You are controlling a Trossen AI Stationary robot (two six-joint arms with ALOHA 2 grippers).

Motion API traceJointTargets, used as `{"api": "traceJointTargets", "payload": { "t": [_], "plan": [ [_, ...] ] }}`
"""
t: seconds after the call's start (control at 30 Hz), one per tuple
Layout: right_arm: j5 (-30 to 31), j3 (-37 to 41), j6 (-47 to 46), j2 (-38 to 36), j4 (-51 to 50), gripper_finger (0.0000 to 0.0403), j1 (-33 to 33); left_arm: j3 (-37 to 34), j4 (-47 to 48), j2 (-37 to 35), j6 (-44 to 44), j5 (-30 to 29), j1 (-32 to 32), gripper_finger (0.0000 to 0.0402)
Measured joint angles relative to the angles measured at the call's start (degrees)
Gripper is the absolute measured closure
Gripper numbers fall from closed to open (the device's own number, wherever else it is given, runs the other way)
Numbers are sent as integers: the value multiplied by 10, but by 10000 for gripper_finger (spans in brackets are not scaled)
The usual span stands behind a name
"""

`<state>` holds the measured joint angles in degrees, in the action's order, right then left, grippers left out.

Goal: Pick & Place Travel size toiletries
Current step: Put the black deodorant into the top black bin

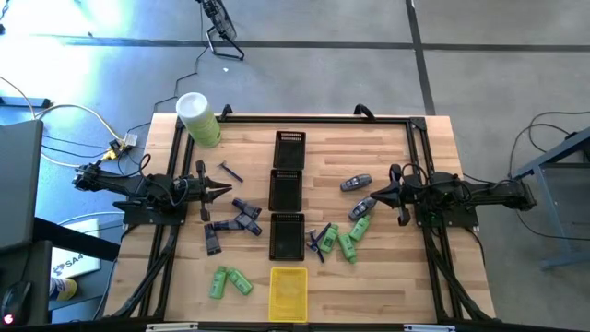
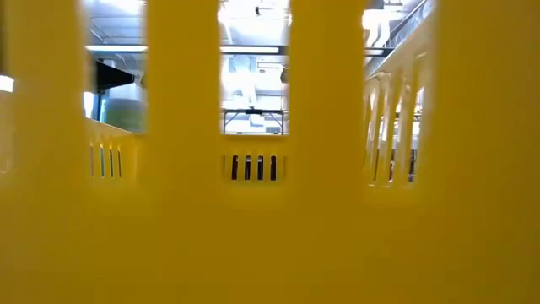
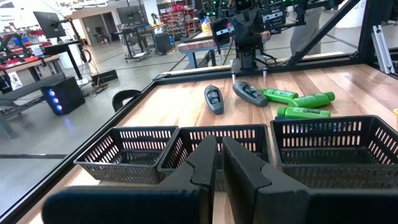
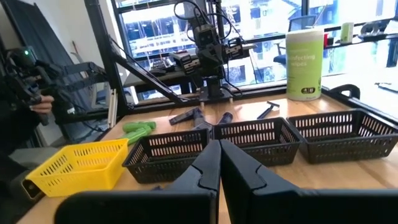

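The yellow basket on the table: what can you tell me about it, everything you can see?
The yellow basket is a small rectangular tray that looks like plastic, its walls cut with upright slots. It sits flat on the wooden table at the near edge, last in a line with three black baskets, close to the nearest one. It looks empty, and neither gripper is near it. Green bottles lie on the table beside it.
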<state>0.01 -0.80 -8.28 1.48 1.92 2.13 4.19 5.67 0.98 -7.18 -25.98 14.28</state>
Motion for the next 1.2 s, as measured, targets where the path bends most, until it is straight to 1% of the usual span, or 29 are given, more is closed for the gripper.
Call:
{"api": "traceJointTargets", "payload": {
  "t": [0.4,0.53,0.63,0.73,0.9,1.2],
  "plan": [
    [0,0,10,0,1,400,0,0,-2,0,-7,-1,0,378],
    [-1,0,-7,0,1,400,0,-2,-23,0,-14,-3,0,378],
    [-1,0,0,0,1,400,0,-2,-26,0,-14,-3,0,378],
    [6,0,22,0,14,400,0,-2,-28,0,-14,-3,0,378],
    [27,-1,21,0,48,400,0,-2,-29,0,-15,-4,0,378],
    [36,-1,21,0,50,400,0,-2,-27,0,-12,-4,0,378]
  ]
}}
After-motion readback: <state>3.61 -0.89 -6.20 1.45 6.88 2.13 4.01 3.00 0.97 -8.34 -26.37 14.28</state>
